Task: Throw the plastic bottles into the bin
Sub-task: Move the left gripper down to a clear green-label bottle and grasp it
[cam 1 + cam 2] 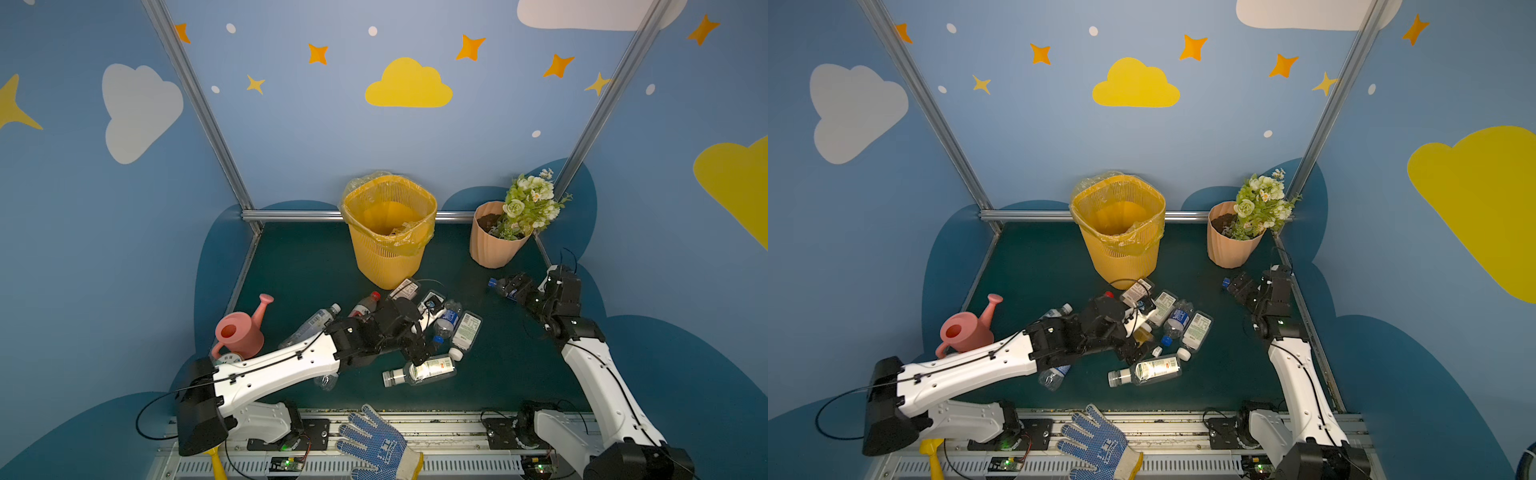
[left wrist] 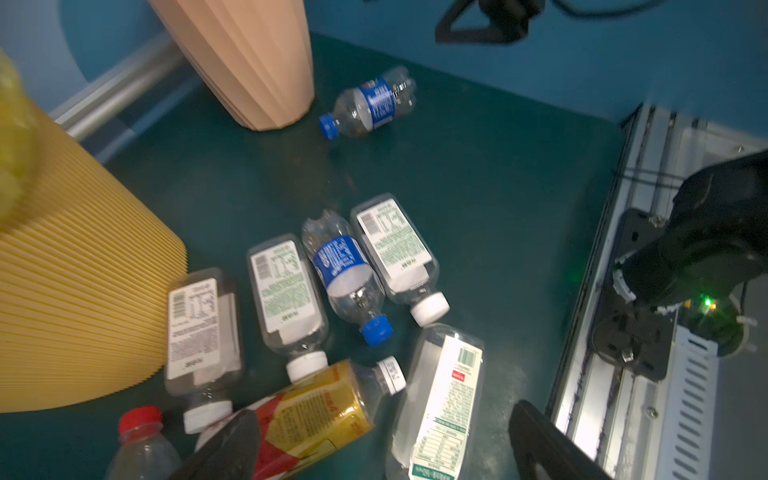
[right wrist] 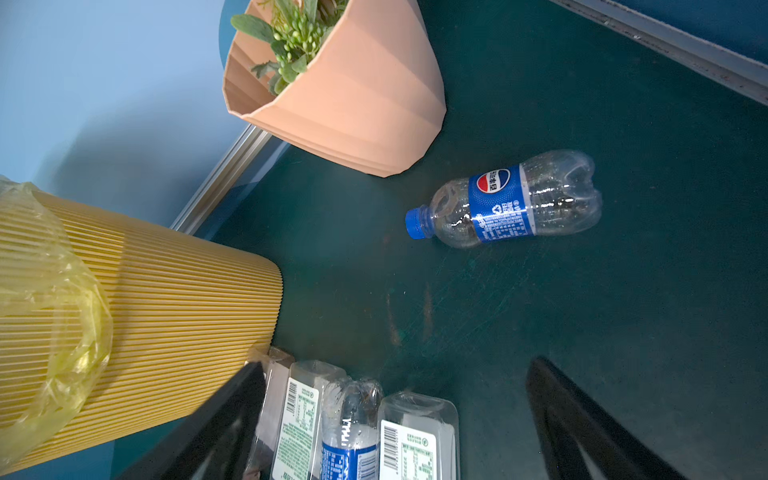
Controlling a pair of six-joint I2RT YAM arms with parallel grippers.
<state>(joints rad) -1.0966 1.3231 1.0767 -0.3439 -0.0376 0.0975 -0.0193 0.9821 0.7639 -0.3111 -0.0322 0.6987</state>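
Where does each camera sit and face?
Both top views: high in front, looking down at the bin; left arm and right arm show.
Left wrist: on its arm, looking down at piled bottles; left gripper shows.
Right wrist: on its arm, looking down at a lone bottle; right gripper shows.
Shared: both wrist views show the lone bottle, bin, flower pot.

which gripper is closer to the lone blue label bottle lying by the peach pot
Right. The right gripper hovers open close beside that bottle, near the pot. The left gripper is over the bottle pile by the bin, farther away.
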